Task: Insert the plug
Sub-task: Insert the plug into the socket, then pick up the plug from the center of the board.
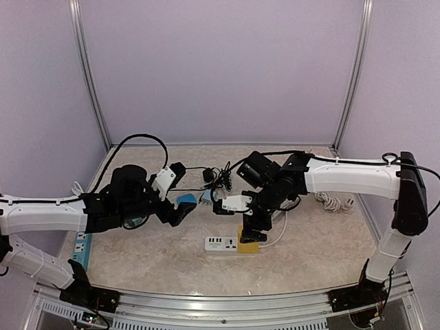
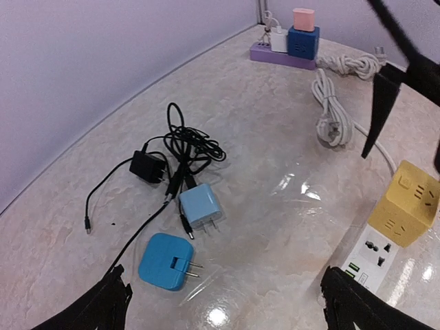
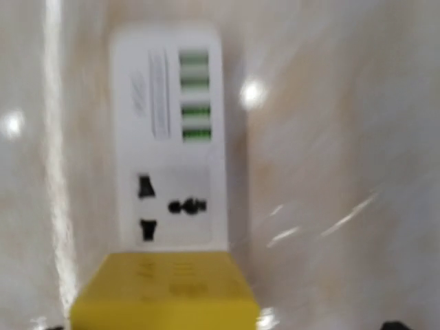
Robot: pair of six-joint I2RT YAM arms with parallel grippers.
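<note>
The left end effector [image 2: 223,282] hangs with its fingers wide apart just short of the bright blue plug [image 2: 165,261], which lies on its side near the middle of the counter [image 1: 309,254], its two prongs pointing toward the white power strip [image 2: 371,254]. A pale blue plug [image 2: 199,205] lies just beyond it, beside a black adapter [image 2: 146,167] and its tangled leads. Either plug looks like a light, rigid plastic block with smooth, possibly slippery faces. The thin prongs could bend, so the sensible hold is across two flat opposite sides, well clear of the metal, and the body would need turning prongs-down before it can go in. The right end effector [image 1: 251,230] hovers above the yellow cube adapter [image 2: 409,203], its fingers apart and apparently not touching it. There are no true containers. The white strip, by the middle of the near edge, carries the yellow cube at one end and has an open socket beside it. A purple strip [image 2: 282,55] toward the far right corner holds white, blue and pink adapters.
</note>
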